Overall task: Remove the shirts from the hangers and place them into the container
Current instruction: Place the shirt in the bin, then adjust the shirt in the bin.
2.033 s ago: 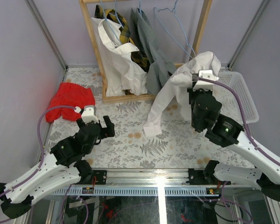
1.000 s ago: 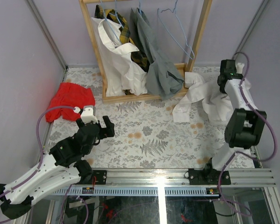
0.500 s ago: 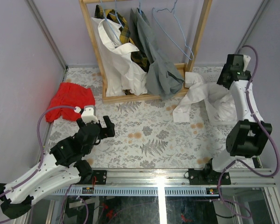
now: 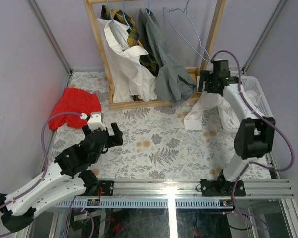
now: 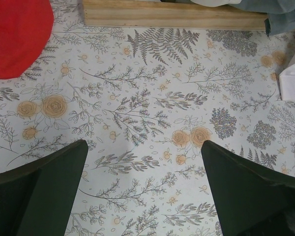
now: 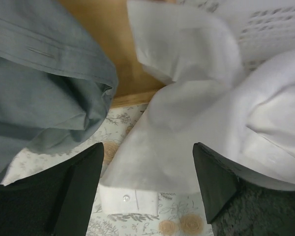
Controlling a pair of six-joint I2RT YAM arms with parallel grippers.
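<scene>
A white shirt (image 4: 219, 105) lies half in the white mesh container (image 4: 259, 97), one sleeve trailing onto the table. My right gripper (image 4: 204, 82) hovers open over that sleeve, by the rack's right post. In the right wrist view the right gripper (image 6: 147, 147) holds nothing; the buttoned cuff (image 6: 130, 200) lies below it. On the rack hang a white shirt (image 4: 124, 64), a plaid shirt (image 4: 132, 34) and a grey shirt (image 4: 165, 64), beside one bare blue hanger (image 4: 185, 35). My left gripper (image 4: 107, 137) stands open and empty over the table.
The wooden rack base (image 4: 139, 103) crosses the back of the table, and it shows as the rack base (image 6: 123, 49) close to the right fingers. A red cloth (image 4: 74, 104) lies at the left. The left wrist view has the red cloth (image 5: 14, 34) and floral tabletop.
My right gripper opened and let go of the white shirt, leaving it over the container's edge. The arm then swung left to the trailing sleeve. The left arm stayed still.
</scene>
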